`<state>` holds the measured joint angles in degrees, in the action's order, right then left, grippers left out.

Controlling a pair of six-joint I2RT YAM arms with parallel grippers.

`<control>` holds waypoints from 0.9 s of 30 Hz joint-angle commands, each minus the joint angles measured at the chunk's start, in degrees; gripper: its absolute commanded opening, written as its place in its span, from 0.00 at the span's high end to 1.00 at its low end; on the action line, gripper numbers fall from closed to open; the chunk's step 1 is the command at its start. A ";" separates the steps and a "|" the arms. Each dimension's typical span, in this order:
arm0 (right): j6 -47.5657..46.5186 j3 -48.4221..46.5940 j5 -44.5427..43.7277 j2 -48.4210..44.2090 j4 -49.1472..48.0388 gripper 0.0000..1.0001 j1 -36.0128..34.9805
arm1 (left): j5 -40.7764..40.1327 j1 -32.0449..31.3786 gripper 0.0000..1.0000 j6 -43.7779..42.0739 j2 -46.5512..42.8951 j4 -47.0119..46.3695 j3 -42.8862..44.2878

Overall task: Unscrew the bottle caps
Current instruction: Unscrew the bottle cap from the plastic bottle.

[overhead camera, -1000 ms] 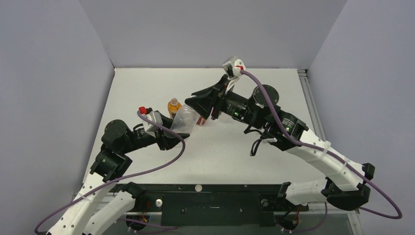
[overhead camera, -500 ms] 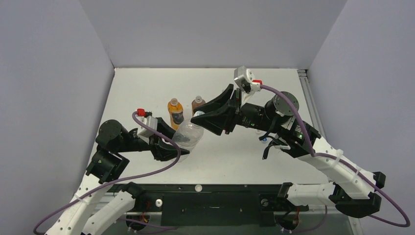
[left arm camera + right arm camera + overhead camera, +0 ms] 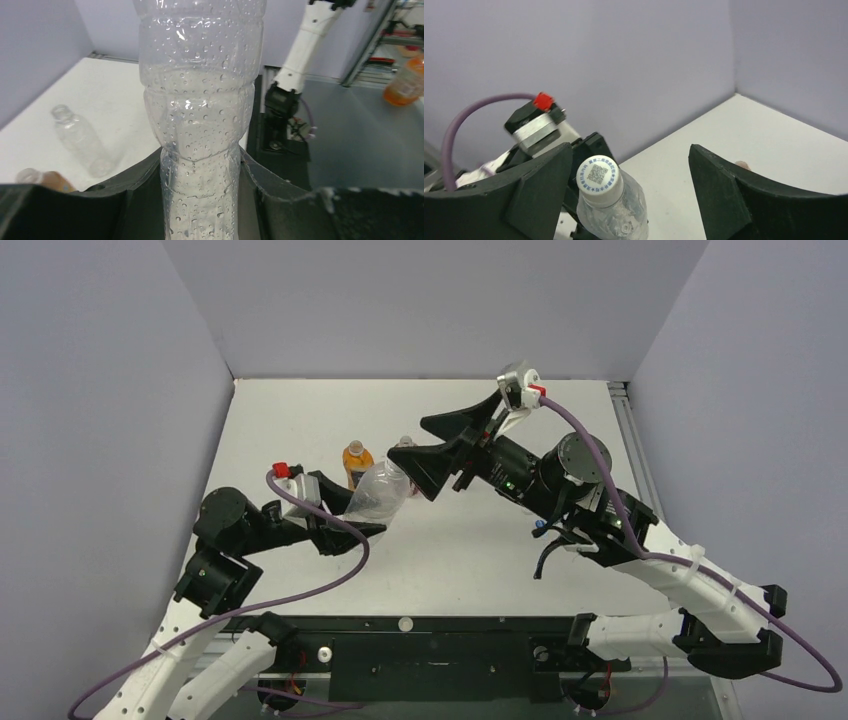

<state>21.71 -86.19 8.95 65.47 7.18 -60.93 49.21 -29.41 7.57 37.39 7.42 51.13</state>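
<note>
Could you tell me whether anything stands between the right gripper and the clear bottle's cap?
Nothing visible does. The white cap sits bare between the fingers of the open right gripper, while the left gripper clamps the clear bottle lower down.

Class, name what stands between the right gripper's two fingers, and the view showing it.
The clear bottle's white cap stands between the open right gripper's fingers, nearer one; the right wrist view shows it.

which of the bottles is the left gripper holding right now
The clear bottle, clamped near its base in the left gripper and tilted. The orange bottle stands upright on the table, with no gripper on it.
</note>
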 commanded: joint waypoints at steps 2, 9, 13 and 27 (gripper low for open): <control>-1.97 -5.85 -33.41 0.65 6.97 0.18 -7.59 | -14.74 0.08 1.00 -11.27 -0.39 -0.55 -1.23; -0.28 -10.69 -43.64 6.69 8.71 0.16 -12.38 | -24.00 -0.01 1.00 -15.14 0.23 -2.79 -2.29; 3.04 -11.87 -46.62 9.33 7.62 0.17 -12.81 | -25.23 -0.03 1.00 -15.56 0.23 -2.80 -2.25; 5.03 -16.72 -44.23 14.23 7.36 0.55 -12.73 | -26.02 -0.03 1.00 -15.75 0.05 -2.39 -2.49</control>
<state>26.04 -100.36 -35.35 80.18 16.34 -73.23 24.21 -29.43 -7.77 37.93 7.38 48.53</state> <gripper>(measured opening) 0.489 0.388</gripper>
